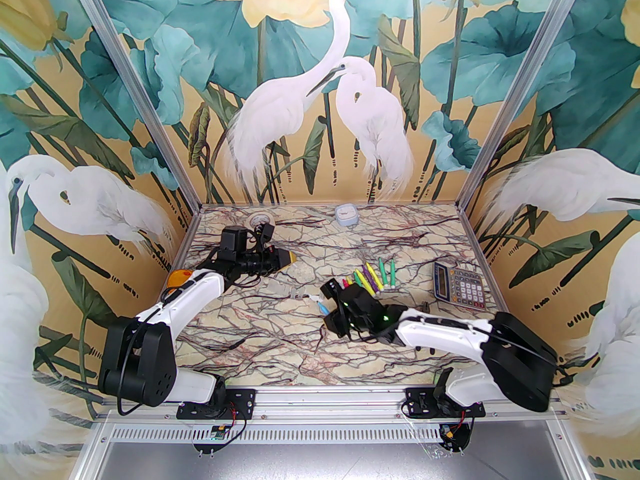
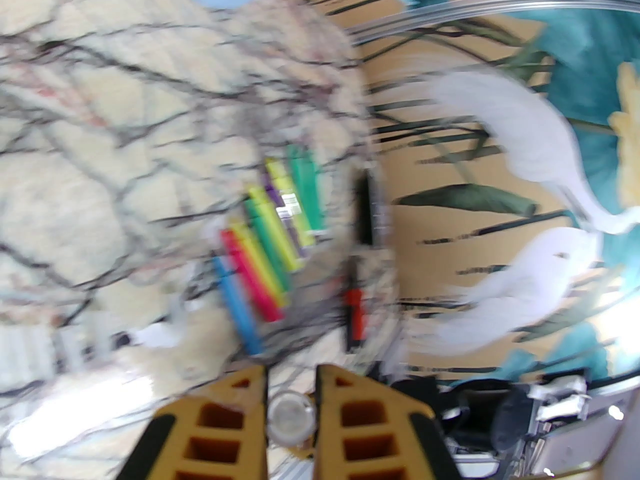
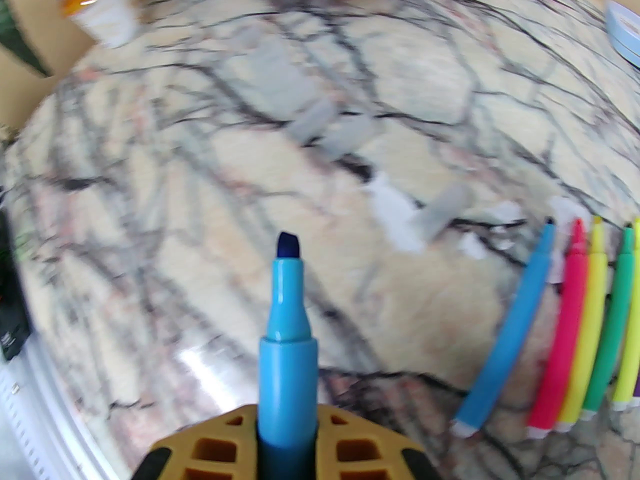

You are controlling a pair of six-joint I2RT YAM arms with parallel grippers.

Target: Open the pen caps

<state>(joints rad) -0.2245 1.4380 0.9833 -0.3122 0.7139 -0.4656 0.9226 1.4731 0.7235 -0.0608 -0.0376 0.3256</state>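
Veined marble table (image 1: 280, 338) | left jaws pinch clear round cap (image 2: 290, 415) | right jaws grip blue marker (image 3: 287, 348) (chisel tip)

Table (image 3: 165, 248): marble-patterned top, smooth, glossy, glare patch just beside the blue marker (image 3: 287, 318). Blue marker: smooth plastic barrel, satin sheen; tip dark, matt. Loose pen caps (image 3: 315, 120) beyond the blue marker: frosted translucent plastic. Right gripper (image 3: 287, 418): matt yellow plastic. Pen cap (image 2: 290, 415) in left gripper (image 2: 291, 373): clear, glossy plastic.
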